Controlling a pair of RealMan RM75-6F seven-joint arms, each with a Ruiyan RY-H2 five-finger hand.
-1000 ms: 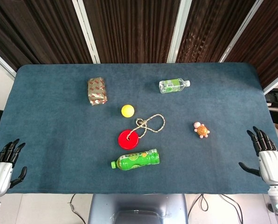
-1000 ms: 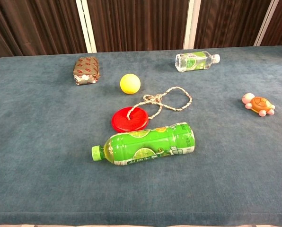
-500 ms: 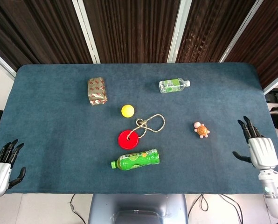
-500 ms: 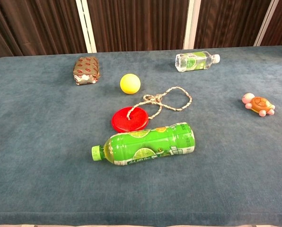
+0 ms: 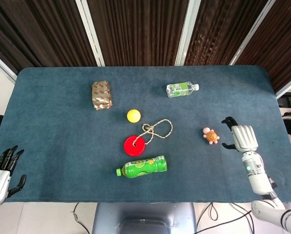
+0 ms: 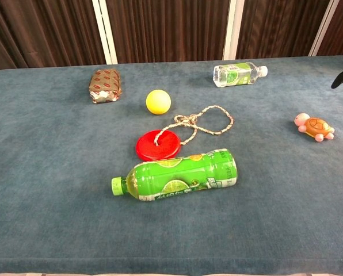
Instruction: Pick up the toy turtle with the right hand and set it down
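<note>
Table (image 5: 52, 141): blue cloth top, carrying every item below.
Green bottle (image 5: 141, 166): on its side near the front edge, cap to the left.
Clear bottle (image 5: 181, 89): on its side toward the back, cap to the right.
Packet (image 5: 101, 94): wrapped block, back left.
Right hand (image 5: 241, 136): over the table just right of the turtle, not touching it, fingers apart, holding nothing.
Left hand (image 5: 0, 171): off the front-left corner, fingers spread, holding nothing.
Red disc (image 5: 135, 145): flat, just behind the green bottle, touching the rope (image 5: 157, 128).
Yellow ball (image 5: 133, 115): behind the disc.
Toy turtle (image 5: 211, 135): upright on the cloth, right of centre.
</note>
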